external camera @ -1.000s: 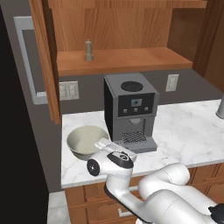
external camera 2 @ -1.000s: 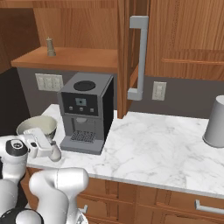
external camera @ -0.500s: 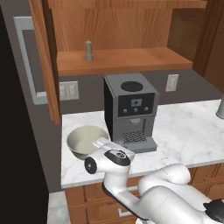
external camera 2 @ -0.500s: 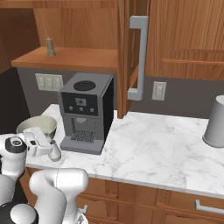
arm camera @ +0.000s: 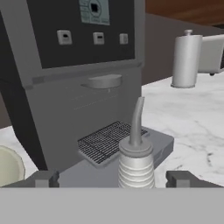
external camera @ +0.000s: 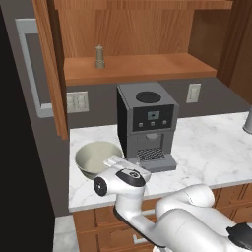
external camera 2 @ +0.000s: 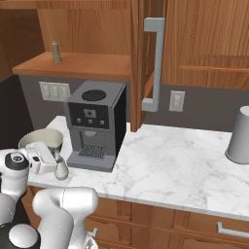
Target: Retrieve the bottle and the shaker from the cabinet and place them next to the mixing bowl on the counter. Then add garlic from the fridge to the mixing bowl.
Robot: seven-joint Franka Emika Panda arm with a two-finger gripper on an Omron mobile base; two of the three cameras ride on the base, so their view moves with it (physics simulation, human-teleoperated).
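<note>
hand view: gripper [arm camera: 112, 178] jaws stand wide apart either side of the bottle [arm camera: 136, 162], gripping nothing (bottle upright on the counter [external camera 2: 165, 165], beside the mixing bowl [external camera: 96, 158], as task wants). shaker [external camera: 100, 57] waits on cabinet [external camera: 140, 68] shelf, prob. next.

The left base view looks forward and down from behind the white arm, which rises at its lower right, onto the white grey-veined marble counter [external camera: 206, 147] and the reddish-brown wooden wall cabinet [external camera: 138, 69] above it. The right base view faces the same stretch from the other side, the arm at its lower left. Both share the dark grey boxy coffee machine [external camera: 146, 125] near the counter's left end, the wide grey-beige mixing bowl [external camera: 97, 160] beside it, and the small brown shaker [external camera 2: 56, 52] on the cabinet shelf. The hand view sits low at the counter's front edge, close before the coffee machine's drip grille, facing the machine's front, with the counter stretching away to the right.
</note>
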